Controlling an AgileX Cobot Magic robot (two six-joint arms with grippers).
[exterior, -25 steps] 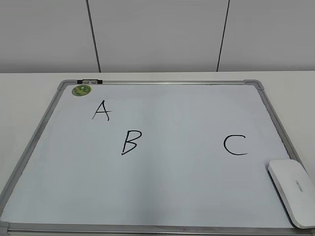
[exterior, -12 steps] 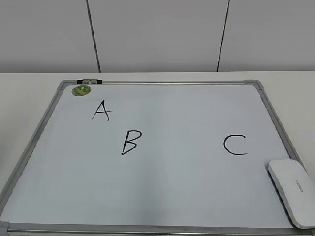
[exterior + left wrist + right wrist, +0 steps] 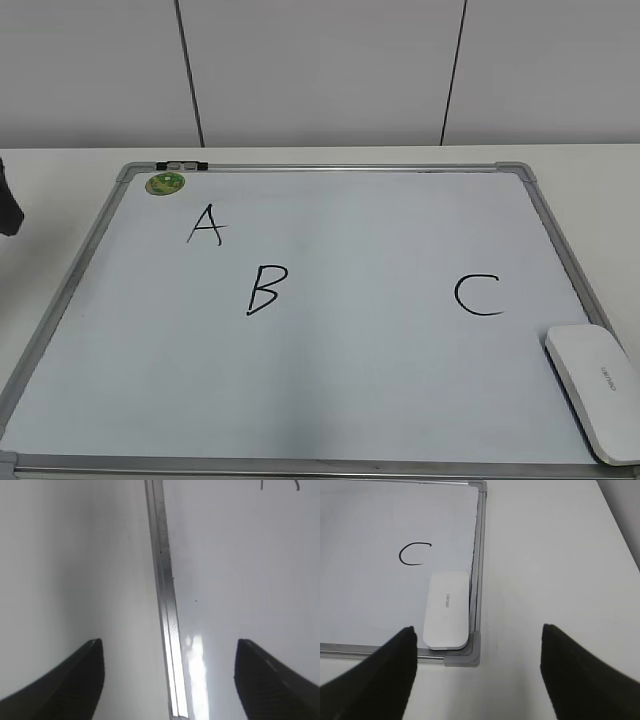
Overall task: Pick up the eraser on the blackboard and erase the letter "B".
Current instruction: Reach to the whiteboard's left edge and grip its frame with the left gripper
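The blackboard (image 3: 330, 380) is a white board with a silver-grey frame, lying flat on the table. The black letter "B" (image 3: 267, 289) is left of centre. The white eraser (image 3: 596, 388) lies at the board's near right corner; it also shows in the right wrist view (image 3: 447, 609). My right gripper (image 3: 477, 670) is open and empty, above the table just off that corner. My left gripper (image 3: 167, 670) is open and empty, straddling the board's left frame (image 3: 165, 605). A dark bit of the left arm (image 3: 8, 200) shows at the exterior view's left edge.
A black "A" (image 3: 206, 225) and a black "C" (image 3: 477, 294) are on the board; the "C" also shows in the right wrist view (image 3: 414, 554). A round green sticker (image 3: 166, 183) and a small clip (image 3: 181, 164) sit at the far left corner. White table (image 3: 555, 570) surrounds the board.
A dark part of the left arm has come into the exterior view at the left edge. The board, letters and eraser have not moved.
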